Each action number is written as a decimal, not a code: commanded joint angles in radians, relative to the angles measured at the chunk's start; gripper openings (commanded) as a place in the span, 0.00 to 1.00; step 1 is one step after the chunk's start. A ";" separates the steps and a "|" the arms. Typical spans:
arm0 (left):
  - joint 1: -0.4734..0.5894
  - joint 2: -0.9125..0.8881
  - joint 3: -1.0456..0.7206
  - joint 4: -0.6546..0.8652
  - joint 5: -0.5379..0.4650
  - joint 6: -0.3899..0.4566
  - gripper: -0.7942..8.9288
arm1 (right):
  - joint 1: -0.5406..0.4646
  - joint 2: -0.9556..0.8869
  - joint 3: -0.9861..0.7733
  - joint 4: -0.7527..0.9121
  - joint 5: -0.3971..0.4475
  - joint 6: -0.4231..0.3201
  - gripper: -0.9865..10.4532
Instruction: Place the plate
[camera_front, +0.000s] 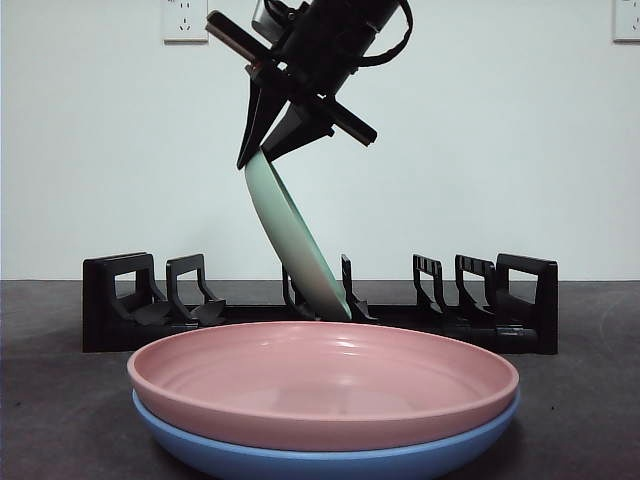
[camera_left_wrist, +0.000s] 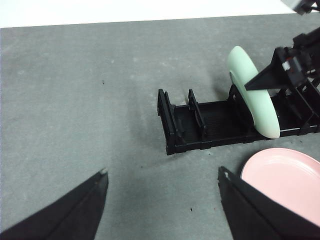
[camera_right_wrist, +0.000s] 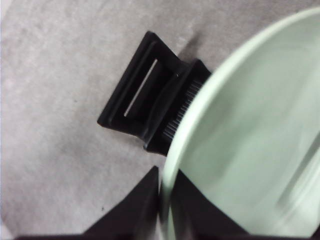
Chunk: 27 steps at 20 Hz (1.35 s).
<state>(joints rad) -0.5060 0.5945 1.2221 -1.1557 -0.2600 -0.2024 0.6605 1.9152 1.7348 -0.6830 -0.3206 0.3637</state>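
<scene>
Right pincer (camera_front: 262, 152) clamped on the upper rim of the pale green plate (camera_front: 295, 240), one black jaw on each face, reaching down from above in the front view. Green plate tilted, top leaning away from the middle slot, lower edge down inside the black dish rack (camera_front: 130, 300) near its centre dividers; hard to say whether seated fully in a slot or only resting against a divider. Seen from the right wrist, plate rim pinched between the jaws, rack end just beyond on the grey worktop (camera_right_wrist: 55, 75).

Left pincer (camera_left_wrist: 162, 177) hanging wide above bare worktop, holding nothing, well apart from the rack, with the green plate and the other arm's jaws showing beyond it.

Nearer the front camera, apart from the rack: pink plate (camera_front: 320, 380) nested flat in a blue plate (camera_front: 300, 462), both lying on the worktop. Rack lying lengthwise across the worktop, upright dividers at both ends and in the middle, remaining slots without plates.
</scene>
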 joint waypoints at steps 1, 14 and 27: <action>-0.004 0.005 0.018 0.011 -0.003 -0.005 0.44 | 0.002 0.002 0.046 -0.033 -0.006 -0.024 0.09; -0.004 0.005 0.018 0.006 -0.003 -0.004 0.44 | 0.052 -0.279 0.190 -0.374 -0.094 -0.246 0.09; -0.004 0.005 0.018 -0.003 -0.003 -0.005 0.44 | 0.404 -0.670 -0.510 -0.112 0.321 -0.196 0.09</action>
<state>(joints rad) -0.5060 0.5941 1.2221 -1.1648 -0.2600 -0.2024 1.0512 1.2354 1.2160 -0.8108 -0.0406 0.1570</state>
